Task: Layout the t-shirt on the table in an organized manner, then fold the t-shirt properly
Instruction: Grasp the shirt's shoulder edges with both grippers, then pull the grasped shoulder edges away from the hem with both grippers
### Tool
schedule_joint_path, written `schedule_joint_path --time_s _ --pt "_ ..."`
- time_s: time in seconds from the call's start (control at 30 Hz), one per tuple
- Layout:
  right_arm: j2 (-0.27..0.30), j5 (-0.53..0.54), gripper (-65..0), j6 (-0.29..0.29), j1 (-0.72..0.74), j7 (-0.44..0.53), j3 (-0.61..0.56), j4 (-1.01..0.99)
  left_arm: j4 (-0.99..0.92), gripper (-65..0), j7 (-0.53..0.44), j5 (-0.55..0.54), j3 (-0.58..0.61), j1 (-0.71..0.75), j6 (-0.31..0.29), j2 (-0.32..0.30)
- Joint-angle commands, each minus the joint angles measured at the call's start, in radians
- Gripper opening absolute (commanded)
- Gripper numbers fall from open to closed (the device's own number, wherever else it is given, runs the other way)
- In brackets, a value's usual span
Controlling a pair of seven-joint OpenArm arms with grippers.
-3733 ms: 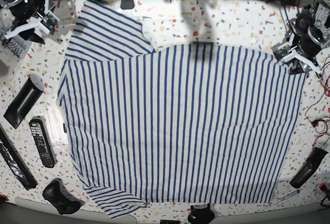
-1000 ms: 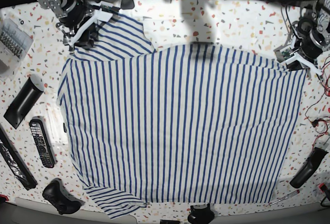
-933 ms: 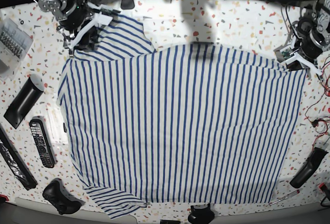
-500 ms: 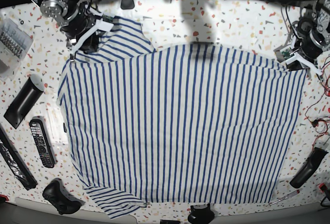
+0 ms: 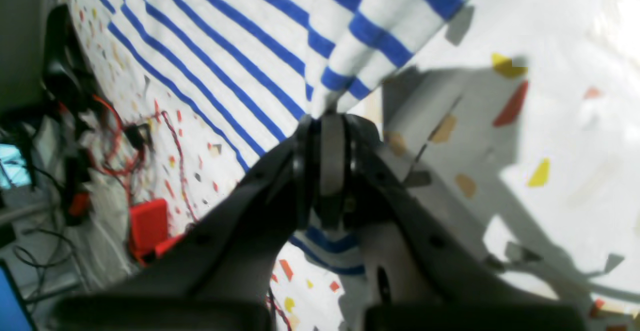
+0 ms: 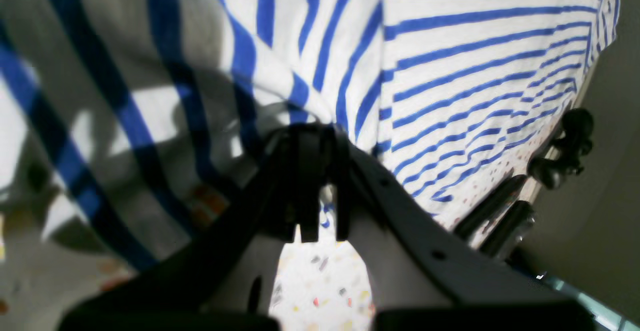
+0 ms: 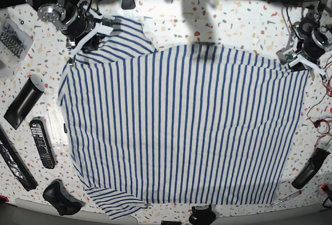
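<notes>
Left claw pinching t-shirt corner, right claw clamped on sleeve

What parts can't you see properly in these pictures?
- The t-shirt collar: in the base view it can't be made out along the top edge.
- The table far edge: base view, out of frame.
- Cloth inside the right claw: right wrist view, hidden by the fingers and blurred.
- The left claw tips: left wrist view, blurred; the pinched fabric covers them.
- The remote control buttons: base view, too small to read.
</notes>
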Motion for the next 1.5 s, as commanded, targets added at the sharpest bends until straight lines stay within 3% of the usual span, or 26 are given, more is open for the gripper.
schedule_joint_path --time_s 0.0,0.13,0.57,0.87,1.03,1.13,1.33,1.47 --pt "0.032 -0.008 -65.0 -0.009 -0.009 -0.009 0.006 0.032 0.005 -65.0 0.040 0.004 -0.004 0.018 -0.050 -0.031" --pt "0.068 -0.046 -65.0 -0.004 -0.081 -0.045 0.007 0.080 0.054 -65.0 0.070 0.005 -0.005 0.090 -0.067 -0.062" --pt "0.061 -0.147 -65.0 -0.005 -0.361 -0.182 0.008 0.194 0.281 -65.0 0.175 0.068 -0.005 0.319 -0.067 -0.077" --pt "0.039 -0.281 -65.0 -0.104 -0.484 -0.221 0.035 0.246 0.341 -65.0 0.166 0.079 -0.126 0.452 -0.066 -0.076" --pt "0.023 -0.248 -65.0 -0.166 -0.483 -0.210 0.170 0.272 0.370 -65.0 0.105 0.003 -0.240 0.463 -0.066 -0.072" --pt "-0.004 -0.182 -65.0 -0.167 -0.475 -0.124 0.277 0.272 0.371 -65.0 0.055 -0.006 -0.282 0.459 -0.066 -0.068" --pt "-0.027 0.001 -65.0 -0.079 -0.380 -0.068 0.381 0.269 0.370 -65.0 0.047 -0.046 -0.294 0.385 -0.013 -0.068" --pt "-0.047 0.022 -65.0 -0.069 -0.317 -0.059 0.381 0.267 0.368 -65.0 0.050 -0.063 -0.294 0.342 -0.013 -0.068"
